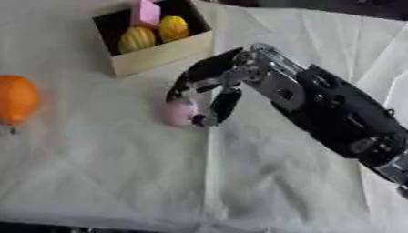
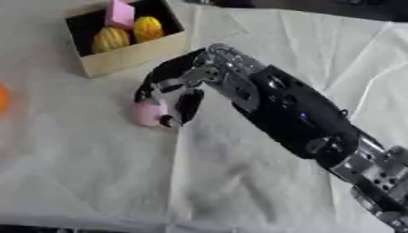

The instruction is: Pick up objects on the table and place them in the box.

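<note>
A small pink object (image 1: 180, 113) lies on the white cloth near the table's middle. My right hand (image 1: 209, 84) reaches in from the right and hangs over it, fingers curled down around its top and left side, thumb touching its right edge. The pink object still rests on the cloth. A tan cardboard box (image 1: 163, 53) stands at the upper left, holding two yellow ribbed fruits (image 1: 137, 39) and a pink block (image 1: 146, 12). An orange fruit (image 1: 17, 99) sits at the left edge. My left hand shows in neither view.
The white cloth (image 1: 104, 173) covers the table, with creases across its lower half. Its near edge runs along the bottom. A dark strip lies beyond the cloth at the top right.
</note>
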Robot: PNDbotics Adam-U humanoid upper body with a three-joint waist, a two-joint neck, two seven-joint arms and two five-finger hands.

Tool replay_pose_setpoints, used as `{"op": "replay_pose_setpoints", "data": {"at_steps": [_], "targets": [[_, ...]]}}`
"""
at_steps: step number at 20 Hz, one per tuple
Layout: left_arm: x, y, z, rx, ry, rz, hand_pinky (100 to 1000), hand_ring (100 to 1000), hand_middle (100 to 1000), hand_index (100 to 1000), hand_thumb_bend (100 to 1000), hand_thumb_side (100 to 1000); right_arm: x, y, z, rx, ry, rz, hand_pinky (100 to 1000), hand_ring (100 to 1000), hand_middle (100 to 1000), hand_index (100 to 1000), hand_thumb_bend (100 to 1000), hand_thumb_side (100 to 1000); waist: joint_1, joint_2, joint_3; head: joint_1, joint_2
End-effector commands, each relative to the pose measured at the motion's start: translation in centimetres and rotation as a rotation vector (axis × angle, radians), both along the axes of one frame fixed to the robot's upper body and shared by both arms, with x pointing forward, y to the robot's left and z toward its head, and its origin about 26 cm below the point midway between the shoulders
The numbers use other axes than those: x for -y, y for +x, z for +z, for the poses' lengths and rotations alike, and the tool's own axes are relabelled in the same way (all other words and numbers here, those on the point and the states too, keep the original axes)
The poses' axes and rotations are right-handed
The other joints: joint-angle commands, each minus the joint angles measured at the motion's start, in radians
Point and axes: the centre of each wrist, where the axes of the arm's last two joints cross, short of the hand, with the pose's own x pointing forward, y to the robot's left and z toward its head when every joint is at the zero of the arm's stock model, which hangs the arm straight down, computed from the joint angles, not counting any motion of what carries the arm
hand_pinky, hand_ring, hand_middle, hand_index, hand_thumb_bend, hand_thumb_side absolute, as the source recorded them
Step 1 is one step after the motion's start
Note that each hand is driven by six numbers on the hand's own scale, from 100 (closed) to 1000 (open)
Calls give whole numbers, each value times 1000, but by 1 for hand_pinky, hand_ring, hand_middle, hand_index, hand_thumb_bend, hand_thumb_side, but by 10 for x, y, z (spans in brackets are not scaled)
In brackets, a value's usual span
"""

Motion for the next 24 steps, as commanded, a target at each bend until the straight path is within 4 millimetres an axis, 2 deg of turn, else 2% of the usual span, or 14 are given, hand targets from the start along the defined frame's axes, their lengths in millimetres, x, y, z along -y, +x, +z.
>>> {"op": "replay_pose_setpoints", "data": {"at_steps": [1, 2, 5, 6, 10, 15, 20, 24], "targets": [[2, -2, 8, 31, 10, -14, 810, 825, 790, 841, 100, 658, 0, 0, 6, 36, 13, -3, 824, 876, 711, 885, 166, 225, 0, -8, 1, -4, 4], [2, -2, 8, 30, 10, -14, 810, 825, 790, 841, 100, 658, -1, 0, 5, 43, 16, -3, 815, 863, 696, 873, 177, 206, 0, -8, 1, -4, 4], [3, -2, 8, 28, 6, -17, 811, 826, 791, 841, 100, 659, -3, -1, 1, 60, 39, -10, 798, 837, 649, 840, 129, 171, -1, -6, 3, -5, 4], [3, -2, 8, 27, 6, -17, 811, 826, 791, 841, 100, 659, -3, -1, 0, 63, 52, -14, 790, 827, 629, 825, 100, 169, -1, -5, 4, -5, 4], [3, -2, 7, 26, 3, -18, 811, 827, 792, 840, 100, 660, -4, -1, -4, 69, 92, -28, 776, 810, 588, 791, 100, 170, -1, -5, 4, -6, 4], [3, -2, 7, 24, 1, -20, 811, 827, 792, 840, 100, 659, -6, -3, -1, 122, 189, -39, 715, 746, 512, 717, 100, 196, 0, -6, 3, -5, 4], [3, -2, 7, 20, 2, -20, 812, 828, 793, 841, 100, 659, -5, -5, 10, 169, 306, -22, 682, 719, 497, 696, 100, 186, -2, -11, -2, -4, 4], [1, -2, 7, 23, 6, -14, 811, 828, 793, 841, 100, 656, -5, -9, 36, 232, 380, -5, 679, 712, 501, 699, 100, 175, -1, -15, -6, -7, 4]]}}
